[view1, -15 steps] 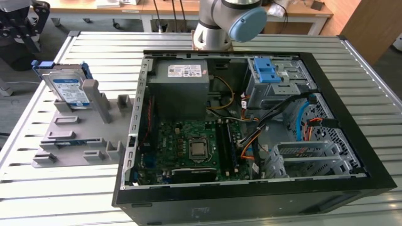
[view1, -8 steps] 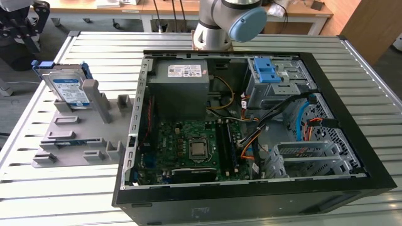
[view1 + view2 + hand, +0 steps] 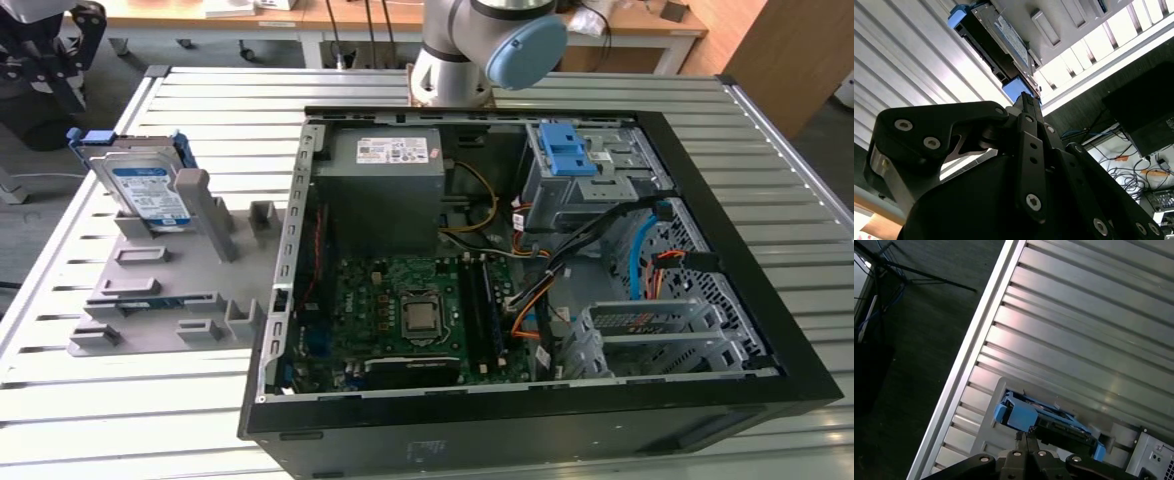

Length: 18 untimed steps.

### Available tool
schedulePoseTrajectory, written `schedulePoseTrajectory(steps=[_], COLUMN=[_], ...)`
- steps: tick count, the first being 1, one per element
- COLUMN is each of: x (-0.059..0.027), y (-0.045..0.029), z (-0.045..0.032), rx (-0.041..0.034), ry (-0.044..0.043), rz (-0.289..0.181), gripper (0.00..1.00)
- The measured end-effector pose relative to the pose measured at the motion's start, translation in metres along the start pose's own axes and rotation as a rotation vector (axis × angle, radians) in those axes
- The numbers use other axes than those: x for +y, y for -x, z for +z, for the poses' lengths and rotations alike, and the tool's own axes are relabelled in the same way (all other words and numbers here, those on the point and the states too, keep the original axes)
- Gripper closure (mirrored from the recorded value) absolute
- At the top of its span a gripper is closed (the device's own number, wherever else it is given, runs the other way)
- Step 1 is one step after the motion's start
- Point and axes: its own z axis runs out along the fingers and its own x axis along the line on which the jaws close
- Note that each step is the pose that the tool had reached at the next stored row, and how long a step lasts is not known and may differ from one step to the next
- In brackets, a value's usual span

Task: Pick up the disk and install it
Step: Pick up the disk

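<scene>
While the disk [image 3: 144, 185] stands on its edge in a grey holder rack [image 3: 160, 295], its white-and-blue label faces outward and its blue carrier frame wraps its edges. The rack lies on the slatted metal tabletop [image 3: 120, 420], at the exterior view's left of an open computer case [image 3: 534, 405]. Inside the case lie a green motherboard [image 3: 414, 310], a grey power supply [image 3: 387, 185] and a drive cage with a light-blue latch [image 3: 567, 150]. The arm's base [image 3: 474, 45] rises behind the case.

In the second wrist view the pincer [image 3: 1026, 96] points toward the disk [image 3: 1004, 37], its black fingers drawn together with nothing between them. In the first wrist view the pincer [image 3: 1025, 436] shows the same closed tips, lined up with the blue end of the carrier on the disk [image 3: 1046, 422]. The disk sits in its slot in the rack, apart from the pincer, with the ribbed tabletop [image 3: 1079, 340] stretching beyond it.
</scene>
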Motion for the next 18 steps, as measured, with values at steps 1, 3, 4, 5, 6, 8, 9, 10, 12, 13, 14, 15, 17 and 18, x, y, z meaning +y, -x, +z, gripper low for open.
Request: schedulePoseTrajectory(steps=[1,3,4,5,6,8,9,10,12,13,14,15,17,18], x=[0.0000,0.0000,0.0000,0.0000,0.0000,0.0000,0.0000,0.0000,0.0000,0.0000,0.0000,0.0000,0.0000,0.0000], y=[0.0000,0.0000,0.0000,0.0000,0.0000,0.0000,0.0000,0.0000,0.0000,0.0000,0.0000,0.0000,0.0000,0.0000], z=[0.0000,0.0001,0.0000,0.0001,0.0001,0.0001,0.0001,0.0001,0.0001,0.0001,0.0001,0.0002,0.0002,0.0002], rx=[0.0002,0.0005,0.0008,0.0010,0.0013,0.0017,0.0019,0.0022,0.0026,0.0028,0.0031,0.0032,0.0037,0.0039], ry=[-0.0001,-0.0002,-0.0003,-0.0004,-0.0005,-0.0006,-0.0006,-0.0007,-0.0009,-0.0009,-0.0010,-0.0011,-0.0012,-0.0013], rz=[-0.005,-0.015,-0.021,-0.026,-0.032,-0.044,-0.050,-0.056,-0.067,-0.073,-0.079,-0.085,-0.096,-0.101], gripper=[0.89,0.89,0.89,0.89,0.89,0.89,0.89,0.89,0.89,0.89,0.89,0.89,0.89,0.89])
